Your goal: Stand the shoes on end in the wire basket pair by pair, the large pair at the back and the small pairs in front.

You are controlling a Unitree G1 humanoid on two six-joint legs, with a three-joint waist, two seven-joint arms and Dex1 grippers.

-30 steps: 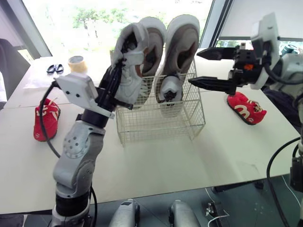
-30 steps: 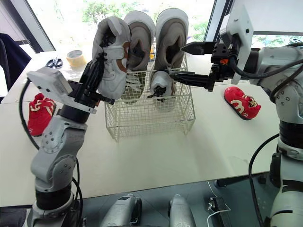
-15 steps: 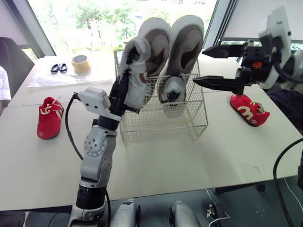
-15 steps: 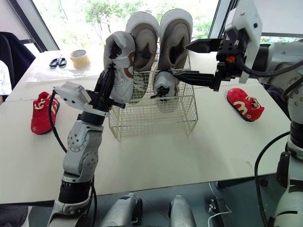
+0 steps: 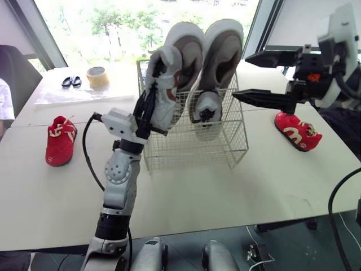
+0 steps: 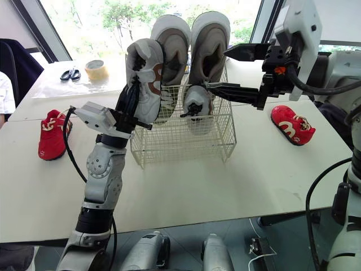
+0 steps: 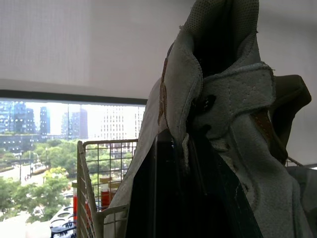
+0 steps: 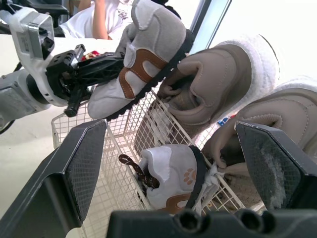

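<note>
Left eye view: wire basket holds the large pair at back, one small grey shoe in front; left gripper grips another grey shoe over its front-left corner; right gripper spread wide

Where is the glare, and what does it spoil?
Left eye view: daylight from the window behind the wire basket washes out the table near the tape roll. Left wrist view: the small grey shoe is backlit, its opening dark. Right wrist view: white glare behind the large shoes.
</note>
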